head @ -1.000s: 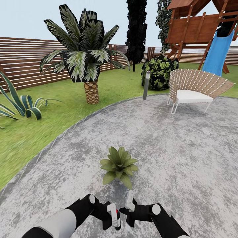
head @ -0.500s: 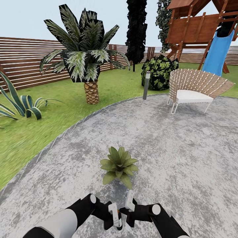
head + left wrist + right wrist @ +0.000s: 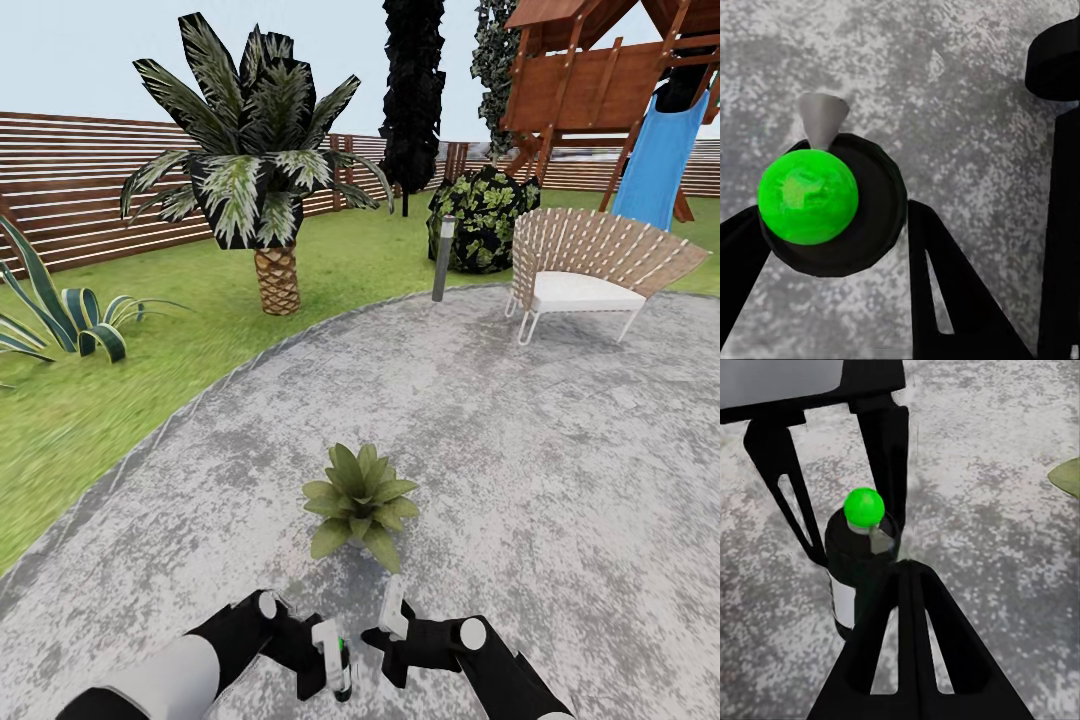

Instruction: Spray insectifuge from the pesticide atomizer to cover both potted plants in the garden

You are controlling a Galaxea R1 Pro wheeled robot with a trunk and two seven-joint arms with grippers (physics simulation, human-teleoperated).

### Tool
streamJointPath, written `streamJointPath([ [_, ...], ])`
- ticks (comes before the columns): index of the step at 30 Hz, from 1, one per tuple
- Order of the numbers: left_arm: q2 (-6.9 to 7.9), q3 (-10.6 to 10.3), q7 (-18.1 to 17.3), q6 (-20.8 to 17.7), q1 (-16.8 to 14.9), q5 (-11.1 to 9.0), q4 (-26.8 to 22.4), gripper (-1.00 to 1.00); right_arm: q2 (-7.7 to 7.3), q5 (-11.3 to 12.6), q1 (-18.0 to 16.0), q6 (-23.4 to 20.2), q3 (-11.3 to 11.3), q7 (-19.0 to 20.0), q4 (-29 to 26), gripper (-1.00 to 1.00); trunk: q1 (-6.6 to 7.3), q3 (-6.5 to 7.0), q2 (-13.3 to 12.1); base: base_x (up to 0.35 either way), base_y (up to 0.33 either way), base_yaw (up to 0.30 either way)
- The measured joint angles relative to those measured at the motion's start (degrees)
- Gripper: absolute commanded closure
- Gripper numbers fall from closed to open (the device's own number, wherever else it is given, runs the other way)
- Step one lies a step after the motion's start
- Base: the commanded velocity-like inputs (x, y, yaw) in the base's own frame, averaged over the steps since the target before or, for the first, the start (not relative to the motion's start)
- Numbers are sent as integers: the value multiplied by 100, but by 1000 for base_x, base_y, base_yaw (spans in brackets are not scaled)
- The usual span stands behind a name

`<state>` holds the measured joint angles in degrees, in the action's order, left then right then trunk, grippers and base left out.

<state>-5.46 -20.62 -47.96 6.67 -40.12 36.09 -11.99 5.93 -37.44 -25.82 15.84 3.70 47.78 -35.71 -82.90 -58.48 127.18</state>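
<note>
Above the stone patio [image 3: 560, 480], left gripper [image 3: 335, 662] clamps the pesticide atomizer [image 3: 859, 562], standing upright, green top up, nozzle toward the potted plant [image 3: 360, 503]. Right gripper [image 3: 392, 618]: can't tell.

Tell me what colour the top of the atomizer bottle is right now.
Bright green. The atomizer's top shows best in the left wrist view, above the dark bottle body.

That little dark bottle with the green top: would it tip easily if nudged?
Probably, if let go. The pesticide atomizer looks narrow and upright, so a nudge might topple it. It seems rigid, and its round body might roll on the stone patio. The left gripper straddles it.
</note>
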Motion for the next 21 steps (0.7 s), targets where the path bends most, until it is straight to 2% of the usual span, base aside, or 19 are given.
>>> streamJointPath([
  [3,346,-9,-5,-20,13,12,7,100,-13,-5,0,3,-2,0,6,100,0,0,0,0,0,0],
  [9,876,0,10,-32,14,15,11,100,-113,-16,2,12,-10,0,18,100,0,0,0,0,0,0],
  [10,981,-5,12,-38,14,24,7,100,-207,-17,2,16,-15,0,22,-100,0,0,0,0,0,0],
  [12,1167,23,17,-65,14,10,-15,100,-518,-3,0,19,-25,-8,31,-100,0,0,0,0,0,0],
  [14,1255,67,40,-81,15,-17,-17,100,-722,12,2,16,-67,-29,36,-100,0,0,0,0,0,0],
  [17,1272,97,63,-90,15,-63,-27,100,-861,19,12,22,-118,-95,101,-100,0,0,0,0,0,0],
  [19,1278,122,98,-130,15,-116,-7,100,-1020,21,19,27,-399,-476,262,-100,0,0,0,0,0,0],
  [21,1277,301,254,-177,14,-261,15,100,-1100,36,27,24,-964,-1212,687,-100,0,0,0,0,0,0],
])
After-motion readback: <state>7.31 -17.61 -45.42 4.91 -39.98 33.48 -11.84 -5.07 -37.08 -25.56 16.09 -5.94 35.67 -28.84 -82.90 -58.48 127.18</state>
